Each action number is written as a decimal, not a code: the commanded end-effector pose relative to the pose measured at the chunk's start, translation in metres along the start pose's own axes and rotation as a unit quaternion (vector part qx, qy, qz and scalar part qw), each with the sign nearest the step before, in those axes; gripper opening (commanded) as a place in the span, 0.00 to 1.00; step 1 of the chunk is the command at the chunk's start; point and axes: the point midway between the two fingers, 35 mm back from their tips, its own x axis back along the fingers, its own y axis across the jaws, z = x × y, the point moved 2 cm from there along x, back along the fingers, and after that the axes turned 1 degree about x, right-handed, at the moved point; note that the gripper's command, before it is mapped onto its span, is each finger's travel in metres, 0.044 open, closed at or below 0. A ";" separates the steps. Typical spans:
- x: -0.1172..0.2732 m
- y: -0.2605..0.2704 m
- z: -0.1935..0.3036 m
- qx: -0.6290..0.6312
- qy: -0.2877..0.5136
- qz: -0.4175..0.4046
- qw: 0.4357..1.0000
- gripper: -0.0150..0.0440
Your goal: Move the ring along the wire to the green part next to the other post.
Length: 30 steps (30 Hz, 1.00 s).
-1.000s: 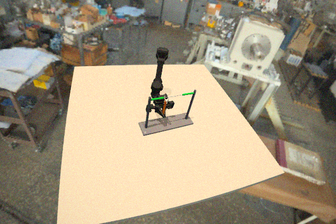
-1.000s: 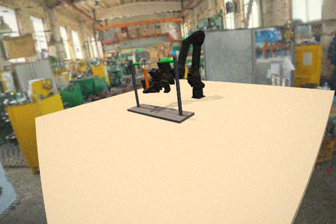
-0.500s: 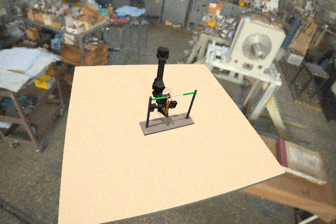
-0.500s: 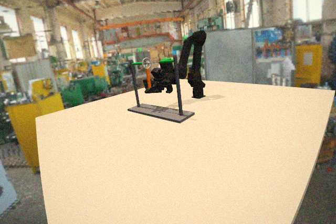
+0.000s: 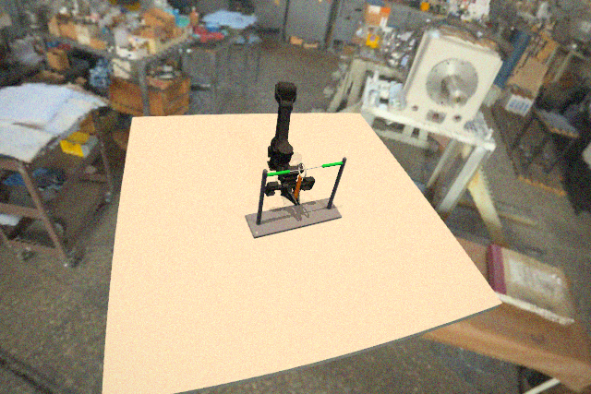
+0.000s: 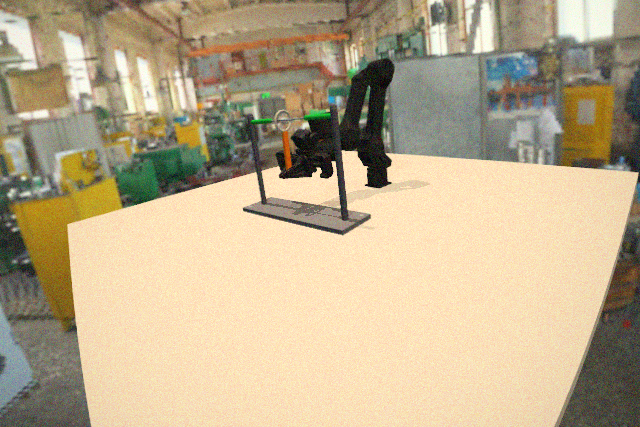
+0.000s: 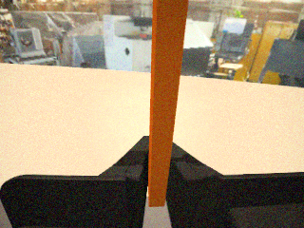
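Top view showed the ring (image 5: pixel 300 176) (image 6: pixel 282 120) around the wire's grey part, right of the left green part (image 5: pixel 278 173) (image 6: pixel 262 121). The gripper (image 5: pixel 296 199) (image 6: pixel 287 169) (image 7: pixel 153 142) was closed on the orange handle (image 5: pixel 298 186) (image 6: pixel 286 148) (image 7: pixel 166 95). Reaching the right green part (image 5: pixel 332 164) (image 6: pixel 317 115) and releasing remained.

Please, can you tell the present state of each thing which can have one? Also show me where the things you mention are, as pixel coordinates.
Black parallel-jaw gripper (image 5: pixel 296 201) (image 6: pixel 283 173) (image 7: pixel 153 142): shut on the handle.
Straight orange handle (image 5: pixel 298 186) (image 6: pixel 287 150) (image 7: pixel 166 95): held, roughly upright.
Pale round ring (image 5: pixel 303 170) (image 6: pixel 277 121): around the wire, between green parts.
Two dark posts (image 5: pixel 261 198) (image 6: pixel 340 169): upright.
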 end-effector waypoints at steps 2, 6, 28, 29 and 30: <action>0.001 0.005 -0.002 -0.003 -0.004 0.002 1.000 0.00; 0.001 0.010 -0.003 -0.006 -0.004 0.000 1.000 0.00; 0.001 0.038 -0.004 -0.030 -0.003 -0.011 1.000 0.00; 0.001 0.039 -0.004 -0.030 -0.002 -0.011 0.999 0.00; 0.001 0.040 -0.004 -0.031 -0.002 -0.011 0.999 0.00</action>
